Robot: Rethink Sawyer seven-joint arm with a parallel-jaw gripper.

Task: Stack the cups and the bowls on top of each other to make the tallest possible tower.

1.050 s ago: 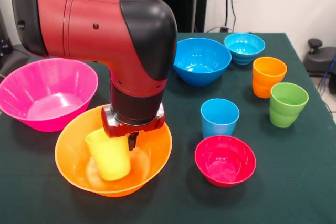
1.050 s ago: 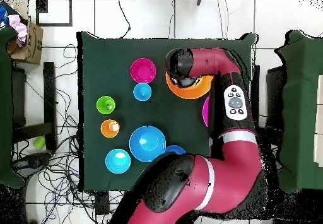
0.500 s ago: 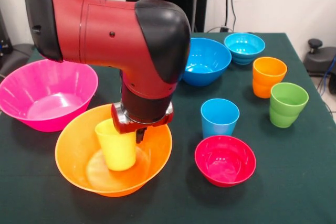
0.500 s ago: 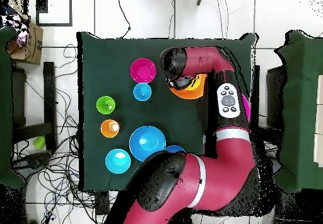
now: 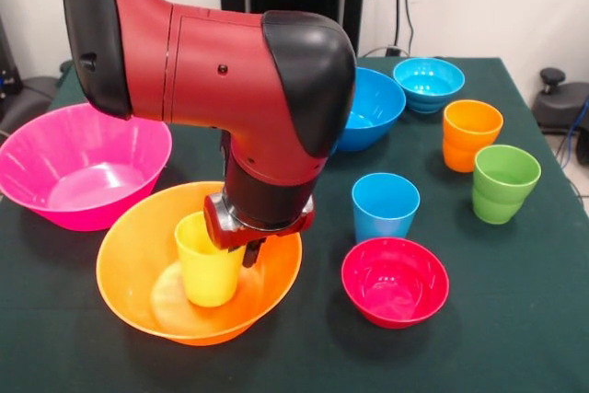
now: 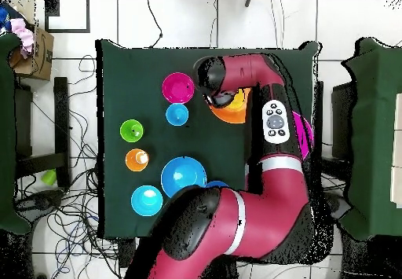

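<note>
Nearest the camera in the front view, the orange bowl [image 5: 198, 264] sits upright on the green table [image 5: 515, 319], with the red bowl [image 5: 395, 281] beside it to the right. The yellow cup [image 5: 209, 260] stands upright inside the orange bowl, slightly tilted, its base on the bowl's floor. The gripper [image 5: 248, 248] hangs at the cup's rim under the arm's [image 5: 239, 89] wrist; 1 dark finger [image 5: 251, 252] shows against the cup's right side, and whether the fingers clamp the cup cannot be told. Just behind the red bowl stands the blue cup [image 5: 385, 206]. The pink bowl [image 5: 81, 165] rests left of the orange bowl, touching or nearly touching it. Farther right stand the green cup [image 5: 503, 183] and the orange cup [image 5: 470, 134], close together. Farthest back are the blue bowl [image 5: 373, 106], partly hidden by the arm, and the cyan bowl [image 5: 428, 84].
</note>
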